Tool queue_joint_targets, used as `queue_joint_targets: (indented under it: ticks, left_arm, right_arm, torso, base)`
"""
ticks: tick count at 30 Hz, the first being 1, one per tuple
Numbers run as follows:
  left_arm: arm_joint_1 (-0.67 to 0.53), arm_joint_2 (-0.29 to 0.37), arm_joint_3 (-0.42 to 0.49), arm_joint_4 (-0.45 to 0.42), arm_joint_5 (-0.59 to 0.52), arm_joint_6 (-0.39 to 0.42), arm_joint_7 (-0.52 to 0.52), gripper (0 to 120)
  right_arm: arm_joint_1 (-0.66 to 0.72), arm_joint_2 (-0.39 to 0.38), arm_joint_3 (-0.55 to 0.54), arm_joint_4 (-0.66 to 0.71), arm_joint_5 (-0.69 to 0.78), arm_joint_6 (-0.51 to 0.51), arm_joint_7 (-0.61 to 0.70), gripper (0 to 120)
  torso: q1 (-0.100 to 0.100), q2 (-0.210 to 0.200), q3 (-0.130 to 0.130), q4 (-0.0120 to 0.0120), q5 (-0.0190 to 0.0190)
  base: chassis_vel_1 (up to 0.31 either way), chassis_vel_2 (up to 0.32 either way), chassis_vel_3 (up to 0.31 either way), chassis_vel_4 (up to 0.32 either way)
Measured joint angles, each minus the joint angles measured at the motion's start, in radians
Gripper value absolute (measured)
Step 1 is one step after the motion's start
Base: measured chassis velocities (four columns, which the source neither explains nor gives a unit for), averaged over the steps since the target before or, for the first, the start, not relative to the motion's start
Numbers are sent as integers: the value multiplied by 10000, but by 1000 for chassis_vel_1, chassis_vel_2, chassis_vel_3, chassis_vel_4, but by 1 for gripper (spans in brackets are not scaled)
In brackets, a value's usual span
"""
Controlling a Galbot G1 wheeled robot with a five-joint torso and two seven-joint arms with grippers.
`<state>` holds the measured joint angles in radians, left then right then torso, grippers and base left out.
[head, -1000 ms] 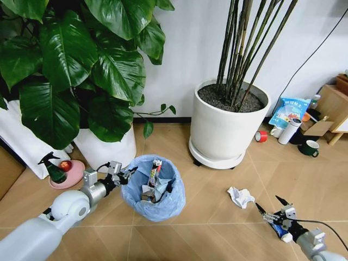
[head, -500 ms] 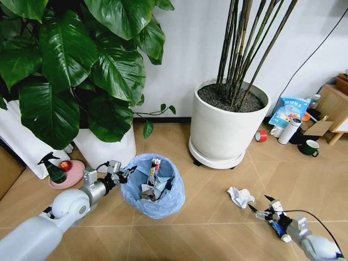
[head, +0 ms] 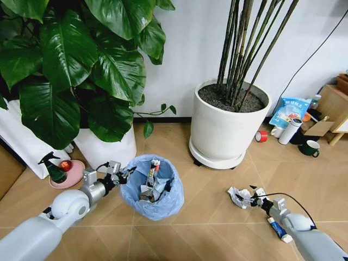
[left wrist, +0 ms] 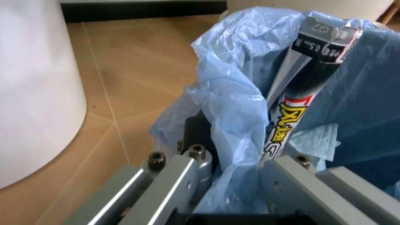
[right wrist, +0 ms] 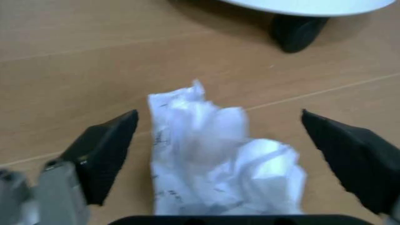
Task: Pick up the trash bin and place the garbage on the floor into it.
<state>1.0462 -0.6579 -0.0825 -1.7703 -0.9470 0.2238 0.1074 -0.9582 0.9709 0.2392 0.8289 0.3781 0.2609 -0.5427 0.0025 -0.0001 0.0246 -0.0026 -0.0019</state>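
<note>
The trash bin, black with a puffy light-blue bag, stands on the floor and holds wrappers and paper. My left gripper is shut on its near rim; in the left wrist view the fingers clamp the bag and rim of the trash bin. A crumpled white paper wad lies to the bin's right. My right gripper is open with one finger on each side of it. In the right wrist view the right gripper straddles the wad. A blue-white packet lies beside the right arm.
A big white pot with bamboo stands behind the wad, and another white pot under a leafy plant behind the bin. A pink dish with a spray bottle sits at the left. A flask, mug and red tape roll are at the right.
My right gripper has moved left and forward across the floor until its open fingers flank the paper wad. The left arm and bin have stayed put.
</note>
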Motion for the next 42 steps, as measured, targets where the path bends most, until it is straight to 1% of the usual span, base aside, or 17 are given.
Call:
queue_joint_targets:
  ticks: [2,3,7,8,11,12,13,16,17,19,20,24,26,30,36,39,42]
  left_arm:
    - [-43,-6,0,0,-25,4,-12,0]
    - [-43,-6,0,0,-25,4,-12,0]
    - [-52,-3,0,1,-43,9,-17,0]
    - [-52,-3,0,1,-43,9,-17,0]
    - [-52,0,-4,23,-46,9,-16,0]
    - [-52,-7,-13,30,-49,9,-16,0]
    - [-52,-7,-13,30,-49,9,-16,0]
    - [-72,-16,-15,48,-58,9,-10,0]
    - [-72,-16,-15,48,-58,9,-10,0]
    - [-85,-15,-15,52,-64,9,-7,0]
    - [-85,-15,-15,52,-64,9,-7,0]
    - [-102,-27,-12,74,-69,8,0,0]
    - [-104,-37,-2,87,-69,9,4,0]
    - [-104,-43,13,118,-69,7,15,0]
    - [-43,120,93,135,-61,-2,54,0]
    - [-130,152,220,187,-79,-2,77,0]
    - [-712,70,825,509,-168,0,142,0]
  right_arm:
    - [91,18,-247,-68,114,-98,53,81]
    - [91,18,-247,-68,114,-98,53,81]
    - [152,6,-498,-186,161,-215,161,65]
    - [152,6,-498,-186,161,-215,161,65]
    - [177,-52,-534,-203,161,-257,243,51]
    - [182,-71,-538,-203,161,-269,263,44]
    - [182,-71,-538,-203,161,-269,263,44]
    - [187,-102,-558,-204,161,-275,297,31]
    - [187,-102,-558,-204,161,-275,297,31]
    - [202,-104,-585,-204,163,-277,299,21]
    - [202,-104,-585,-204,163,-277,299,21]
    - [229,-129,-639,-196,235,-300,296,3]
    - [222,-137,-646,-182,262,-303,288,0]
    - [173,-184,-673,-95,373,-314,257,0]
    - [24,-553,-879,686,924,-354,-21,0]
    - [-71,-768,-876,1255,1207,-413,-191,0]
    - [-610,-1360,-320,2830,1763,-513,-584,0]
  torso:
    - [0,0,-1,1,0]
    - [0,0,-1,1,0]
    - [0,0,-1,0,2]
    - [0,0,-1,0,2]
    - [0,0,-1,0,-1]
    - [0,0,-1,1,0]
    - [0,0,-1,1,0]
    - [0,0,-1,1,-1]
    - [0,0,-1,1,-1]
    - [0,0,-1,0,1]
    - [0,0,-1,0,1]
    - [0,0,-1,1,0]
    - [0,1,-1,2,0]
    - [0,1,-1,1,0]
    - [0,1,-1,1,1]
    - [0,1,-1,4,3]
    - [0,1,0,1,4]
  base:
    - [0,0,0,0]
    - [0,0,0,0]
    - [0,0,0,0]
    - [0,0,0,0]
    - [0,0,0,0]
    - [0,0,0,0]
    - [0,0,0,0]
    - [0,0,0,0]
    - [0,0,0,0]
    - [0,0,0,0]
    - [0,0,0,0]
    - [0,0,0,0]
    - [0,0,0,0]
    - [0,0,0,0]
    - [0,0,0,0]
    - [0,0,0,0]
    - [0,0,0,0]
